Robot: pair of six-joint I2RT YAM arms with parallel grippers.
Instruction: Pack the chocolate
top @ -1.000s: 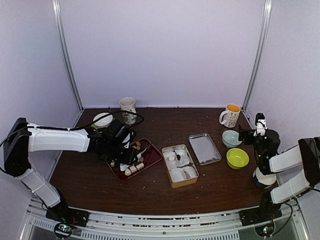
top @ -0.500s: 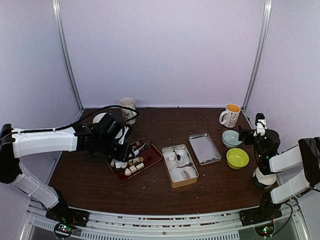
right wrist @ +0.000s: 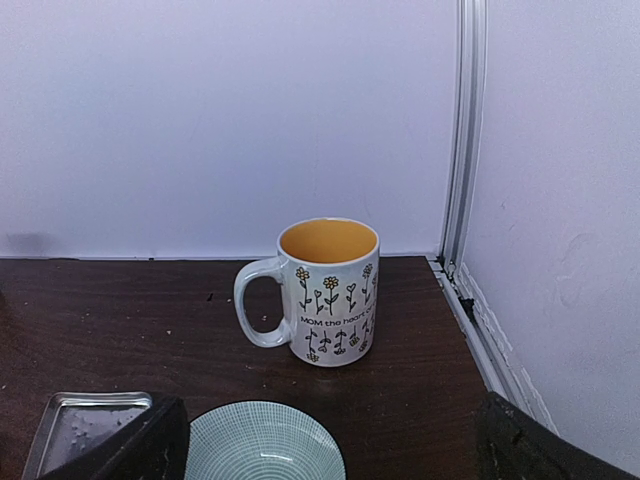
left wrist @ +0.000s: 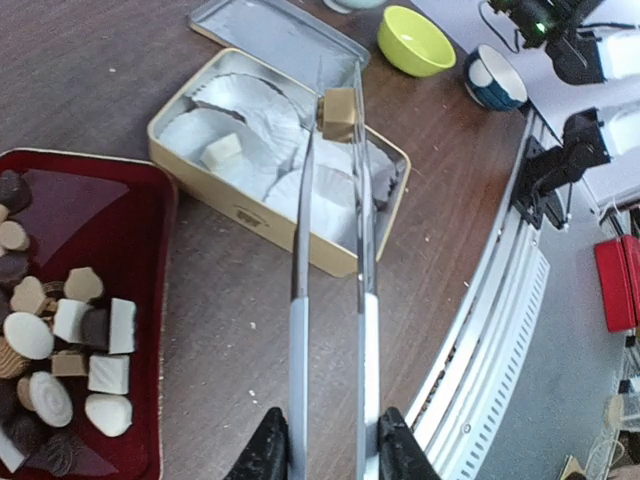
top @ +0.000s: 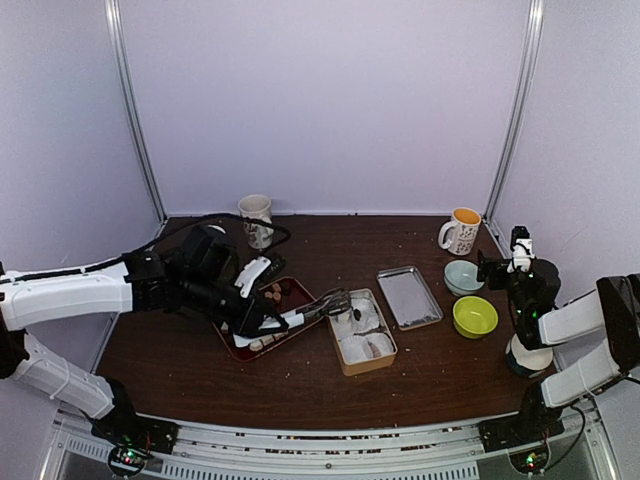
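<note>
Where the left end effector (left wrist: 325, 455) appears at the bottom edge of its wrist view, we see its jaws set narrow and clamped on the handles of the silver tongs (left wrist: 368, 370). The tongs reach away from the jaws, and their two tips pinch one tan piece (left wrist: 339, 112) of chocolate. This piece is therefore well apart from the end effector itself, at the far end of the tool. It is held in the air above the gold tin (left wrist: 262, 222), over the paper liners (left wrist: 330, 215) near the tin's far rim. A cream piece (left wrist: 222, 152) lies in a liner inside the tin, to the left of the tong tips.

The remaining chocolate (left wrist: 108, 374), white and brown pieces mixed, lies heaped on the red tray (left wrist: 120, 195). The tray sits on the desk (left wrist: 250, 320) beside the tin, left of the tongs and nearer the jaws than the tin is.

The right end effector (right wrist: 330, 420) has its fingers spread wide and holds nothing. It faces a flowered mug (right wrist: 328, 290) and a teal bowl (right wrist: 250, 440) at the far right of the desk, well apart from all the chocolate.
</note>
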